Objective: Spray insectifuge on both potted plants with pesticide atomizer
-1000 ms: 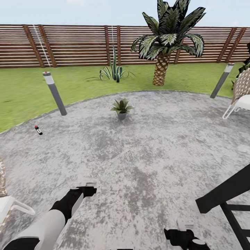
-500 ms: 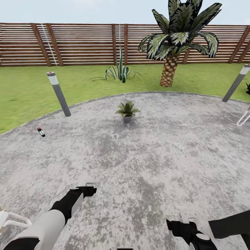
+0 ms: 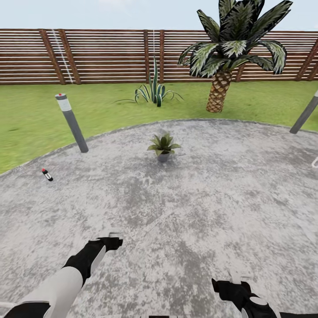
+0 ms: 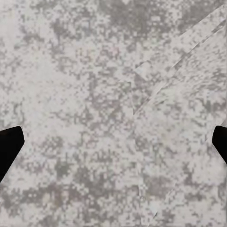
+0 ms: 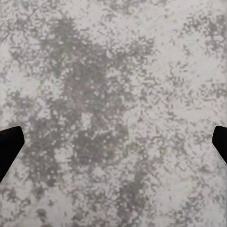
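small dark bottle with red neck, pesticide atomizer (image 3: 47, 175): lying on mottled-grey paved patio (image 3: 198, 198), red end toward lawn | leafy rosette in grey pot, potted plant (image 3: 163, 147): upright | left tool (image 4: 113, 142), right tool (image 5: 113, 142): fingers apart, holding nothing

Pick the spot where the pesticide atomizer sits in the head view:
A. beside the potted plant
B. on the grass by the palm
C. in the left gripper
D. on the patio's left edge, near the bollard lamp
D: the pesticide atomizer lies on the paving near the bollard lamp, away from the potted plant.

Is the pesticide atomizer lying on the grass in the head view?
No, the pesticide atomizer lies on the grey paved patio, near its edge, not on the lawn.
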